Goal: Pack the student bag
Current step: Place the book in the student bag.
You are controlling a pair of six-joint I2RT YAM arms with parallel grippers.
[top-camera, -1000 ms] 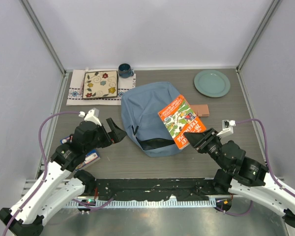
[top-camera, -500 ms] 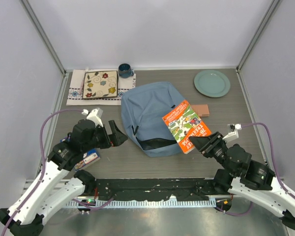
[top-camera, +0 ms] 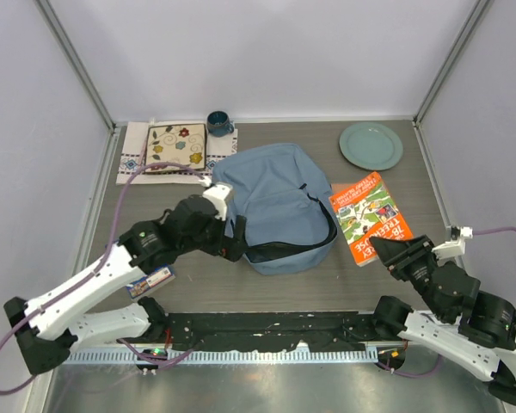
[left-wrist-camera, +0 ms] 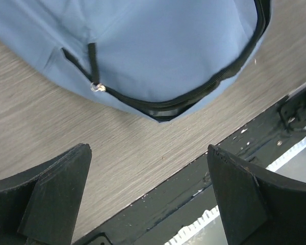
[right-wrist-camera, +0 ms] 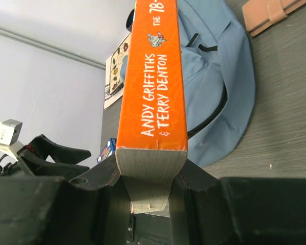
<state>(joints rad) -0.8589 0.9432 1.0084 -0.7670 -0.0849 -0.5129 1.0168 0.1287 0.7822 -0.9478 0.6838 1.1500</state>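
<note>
Two arms, one bag.

Top view: the student bag [top-camera: 275, 206] lies flat at the middle of the bench [top-camera: 327, 288], rounded end far, with its dark zip line along the near edge. The left pincer [top-camera: 238, 241] sits at the bag's near left edge. The right pincer [top-camera: 383, 251] holds an orange book [top-camera: 370, 217] by its near end, right of the bag and apart from it.

Left wrist view: jaws wide, gripping nothing, over bare bench just near of the zip. The zip pull [left-wrist-camera: 95, 87] lies to the left.

Right wrist view: jaws clamped on the book's lower edge, spine up.

Risk: the mouth looks slack and nearly shut (nothing props it). The book's corner may catch fabric, shove the bag away, or twist in its end-on grip.
</note>
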